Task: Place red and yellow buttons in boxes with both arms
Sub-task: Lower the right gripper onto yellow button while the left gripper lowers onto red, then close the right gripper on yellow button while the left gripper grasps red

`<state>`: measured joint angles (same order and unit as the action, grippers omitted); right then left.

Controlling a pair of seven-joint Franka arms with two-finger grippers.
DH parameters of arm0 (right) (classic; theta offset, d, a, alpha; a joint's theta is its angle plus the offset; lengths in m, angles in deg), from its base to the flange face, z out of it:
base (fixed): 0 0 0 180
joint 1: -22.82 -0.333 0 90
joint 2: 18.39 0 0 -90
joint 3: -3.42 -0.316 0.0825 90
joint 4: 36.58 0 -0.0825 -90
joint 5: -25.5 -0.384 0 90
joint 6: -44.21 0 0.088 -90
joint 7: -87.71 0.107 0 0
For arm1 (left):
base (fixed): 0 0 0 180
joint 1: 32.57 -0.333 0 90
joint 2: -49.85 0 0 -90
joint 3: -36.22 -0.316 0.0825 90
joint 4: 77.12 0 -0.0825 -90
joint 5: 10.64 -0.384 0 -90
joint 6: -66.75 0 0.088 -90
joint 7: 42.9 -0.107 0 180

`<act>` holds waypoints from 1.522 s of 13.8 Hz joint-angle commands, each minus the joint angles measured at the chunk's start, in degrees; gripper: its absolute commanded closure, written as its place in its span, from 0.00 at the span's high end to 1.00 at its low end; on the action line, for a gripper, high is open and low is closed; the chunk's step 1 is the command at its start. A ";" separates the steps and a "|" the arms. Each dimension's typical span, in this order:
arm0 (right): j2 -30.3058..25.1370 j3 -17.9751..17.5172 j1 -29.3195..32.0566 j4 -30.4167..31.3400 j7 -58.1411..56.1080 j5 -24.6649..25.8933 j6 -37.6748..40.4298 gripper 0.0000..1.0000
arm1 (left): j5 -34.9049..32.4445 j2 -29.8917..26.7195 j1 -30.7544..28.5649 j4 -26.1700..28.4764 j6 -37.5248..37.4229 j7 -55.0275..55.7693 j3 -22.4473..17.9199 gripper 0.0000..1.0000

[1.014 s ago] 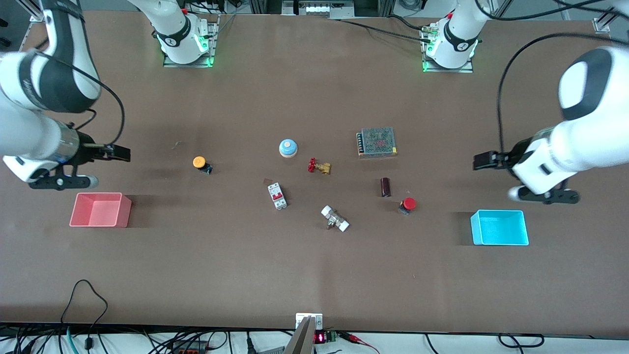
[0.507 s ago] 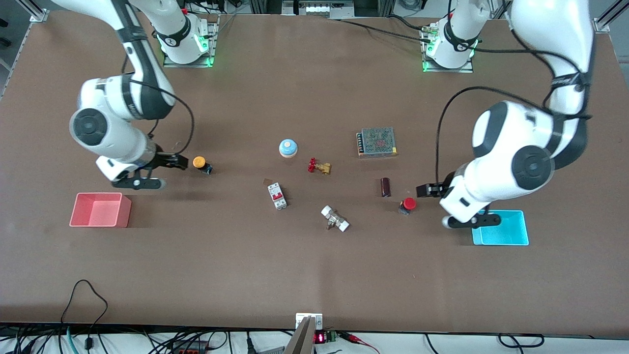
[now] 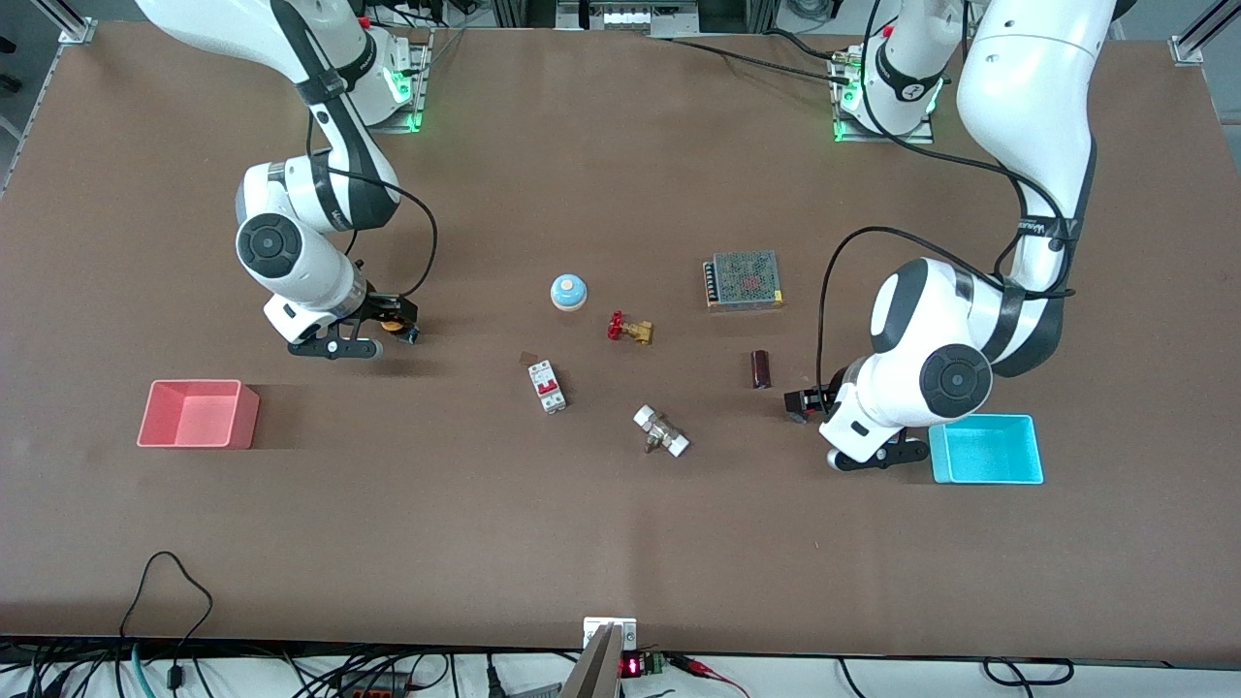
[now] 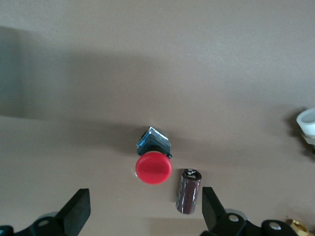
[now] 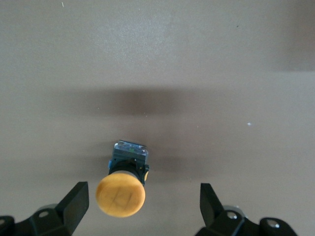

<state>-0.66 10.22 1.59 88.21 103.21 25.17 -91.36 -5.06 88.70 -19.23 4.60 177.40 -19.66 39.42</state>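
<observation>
Two buttons, two arms, each one lined up on its own target. Left gripper (image 3: 803, 400) hangs over the red button (image 4: 153, 167), fingers spread wide, nothing between them. In the left wrist view the red cap sits between the two fingertips (image 4: 78, 210), about midway; its black base points to 12 o'clock, so the long axis runs straight away from the palm. A dark cylinder (image 4: 189, 191) lies just beside the cap at 3 o'clock, inside the finger span — judged risk of catching it on closing. Cyan box (image 3: 987, 448) sits near, toward the left arm's end of the table.

Right gripper (image 3: 393, 321) is over the yellow button (image 5: 121, 195), likewise released and empty. Cap lies nearer the 9 o'clock fingertip (image 5: 76, 202) than its partner; base again points to 12 o'clock. Pink box (image 3: 199, 414) waits nearer the front camera, toward the right arm's end.

Next move, by judgement: descend, close across each cap's stem.
</observation>
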 commanded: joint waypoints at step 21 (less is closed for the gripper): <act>4.23 0.05 -1.19 -0.16 2.34 -1.78 -3.04 0.88 | -1.98 3.25 1.87 2.39 3.96 4.72 -0.74 0.33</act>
<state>4.36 10.24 0.79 87.96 105.16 24.31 -95.97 -6.08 93.23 -17.41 6.07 182.07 -15.07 38.93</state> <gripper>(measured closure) 0.044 0.577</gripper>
